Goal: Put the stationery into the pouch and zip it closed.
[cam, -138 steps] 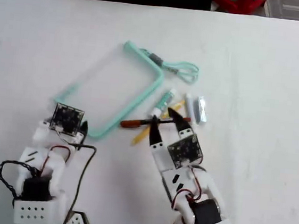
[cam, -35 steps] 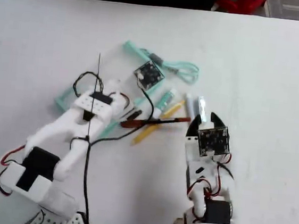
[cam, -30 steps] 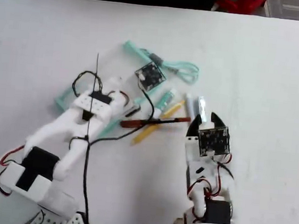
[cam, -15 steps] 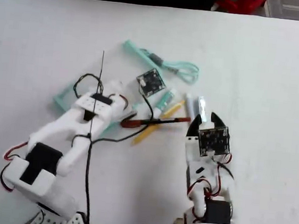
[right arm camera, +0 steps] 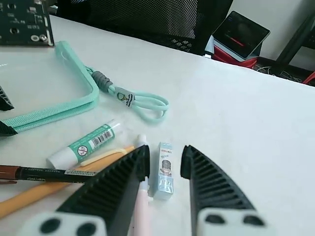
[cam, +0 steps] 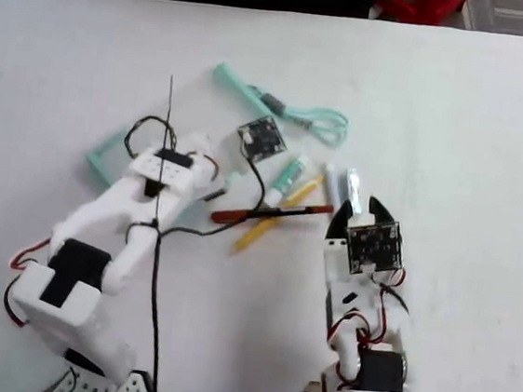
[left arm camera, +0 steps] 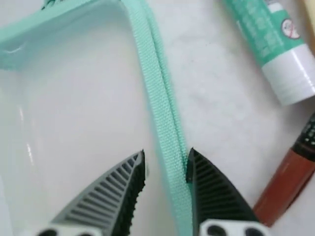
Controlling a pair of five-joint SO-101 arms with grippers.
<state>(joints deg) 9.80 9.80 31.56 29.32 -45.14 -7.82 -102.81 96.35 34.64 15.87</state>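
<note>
White table [cam: 455, 132], dark chair [right arm camera: 147, 19] beyond; left pincer [left arm camera: 166, 153] ajar astride pouch [left arm camera: 74, 98], right pincer [right arm camera: 166, 150] ajar, empty.

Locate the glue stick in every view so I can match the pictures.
High view: glue stick mid-table, its white end by the pen.
Left wrist view: glue stick beside the pouch edge, white end toward the pen.
Right wrist view: glue stick between pouch and pen.
Shared landmark: the pen.
</note>
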